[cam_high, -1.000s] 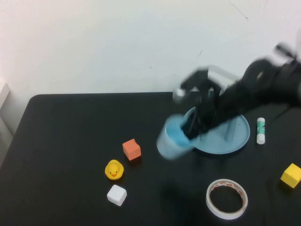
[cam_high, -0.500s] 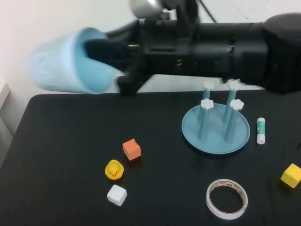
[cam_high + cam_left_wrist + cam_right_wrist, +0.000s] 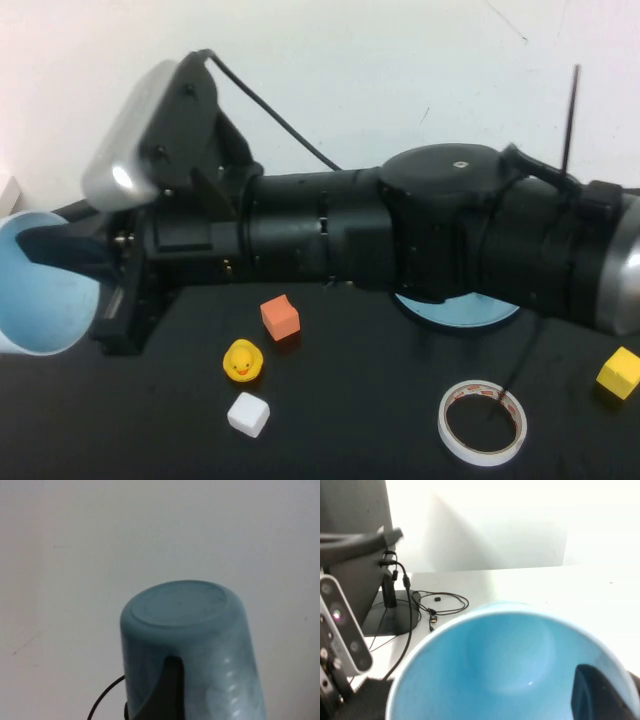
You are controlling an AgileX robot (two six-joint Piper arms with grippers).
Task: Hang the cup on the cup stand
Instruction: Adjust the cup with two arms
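Observation:
My right gripper (image 3: 75, 265) is shut on the light blue cup (image 3: 38, 290), held high above the table's far left and close to the high camera. One finger (image 3: 600, 695) sits inside the cup's rim (image 3: 510, 670). The left wrist view shows the cup's base and outer wall (image 3: 185, 630) against the white wall, with a dark finger (image 3: 167, 690) on its outside. The cup stand's blue dish edge (image 3: 460, 312) peeks out below my right arm; its posts are hidden. My left gripper does not show.
On the black table lie an orange cube (image 3: 280, 317), a yellow duck (image 3: 242, 361), a white cube (image 3: 248, 414), a white tape ring (image 3: 482, 422) and a yellow cube (image 3: 619, 372). My raised right arm (image 3: 400, 235) blocks the table's middle and back.
My right arm lifted the cup away from the stand, then swung it further left and lower in the high view. The arm now covers the stand's posts.

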